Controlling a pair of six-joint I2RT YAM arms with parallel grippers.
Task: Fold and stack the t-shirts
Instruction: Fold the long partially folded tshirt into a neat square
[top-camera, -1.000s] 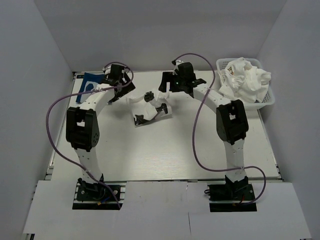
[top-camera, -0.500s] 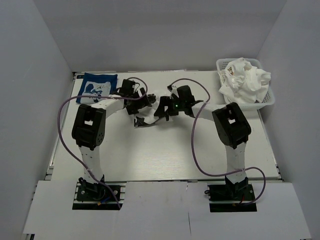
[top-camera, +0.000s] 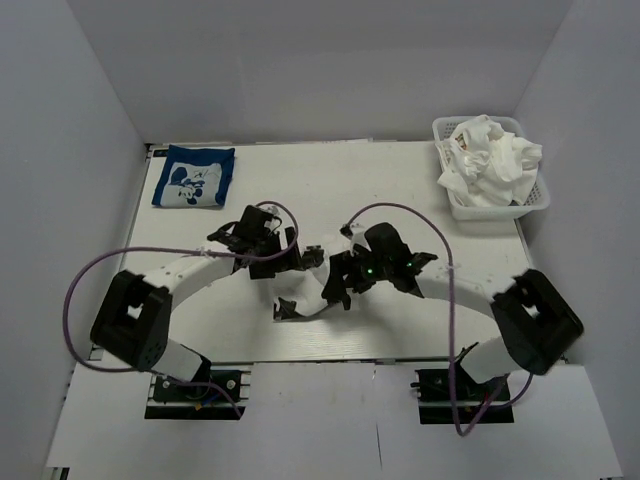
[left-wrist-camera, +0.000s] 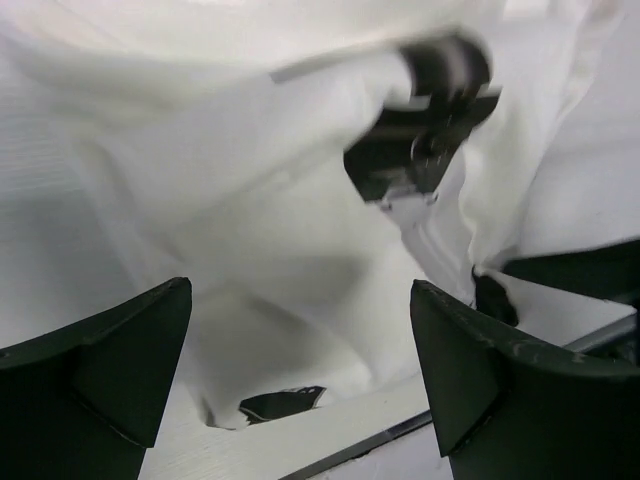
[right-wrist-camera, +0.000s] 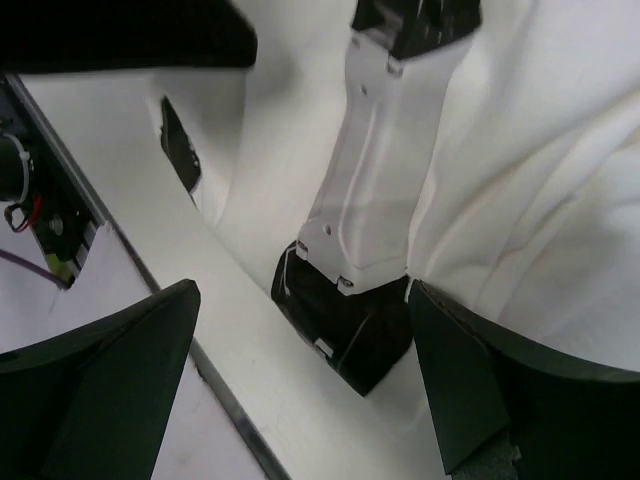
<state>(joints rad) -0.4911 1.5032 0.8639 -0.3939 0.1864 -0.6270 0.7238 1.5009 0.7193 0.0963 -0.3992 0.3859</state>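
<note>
- White t-shirt (top-camera: 306, 282), top external view: crumpled in a heap at the near middle of the worktop (top-camera: 400, 190), between the 2 hands. Navy t-shirt (top-camera: 194, 176) folded flat at the far left corner, well apart. More white cloth heaped in the basket (top-camera: 497, 211) at far right.
- Step in hand, by judgement: a start on the white one, with spreading flat not yet done. Folding and stacking with the navy one to follow.
- Same view, pose: both arms bent low and reaching inward. Left hand (top-camera: 283, 262) at the heap's left side, right hand (top-camera: 338, 285) at its right, facing each other across the cloth.
- Left wrist view: left hand (left-wrist-camera: 300, 290) released, with fingers (left-wrist-camera: 100, 370) spread wide over the rumpled white t-shirt (left-wrist-camera: 200, 160), nothing pinched. Blurred black-and-white piece just beyond, on the cloth.
- Right wrist view: right hand (right-wrist-camera: 305, 290) likewise released and gaping, above the white t-shirt (right-wrist-camera: 540, 200). White-and-black piece straight ahead, on the cloth.
- Next move, by judgement: calls for finding a hem or shoulder edge on each side, pinching only 1 layer, then drawing apart to flatten. Care needed against the 2 hands knocking together, being so near.
</note>
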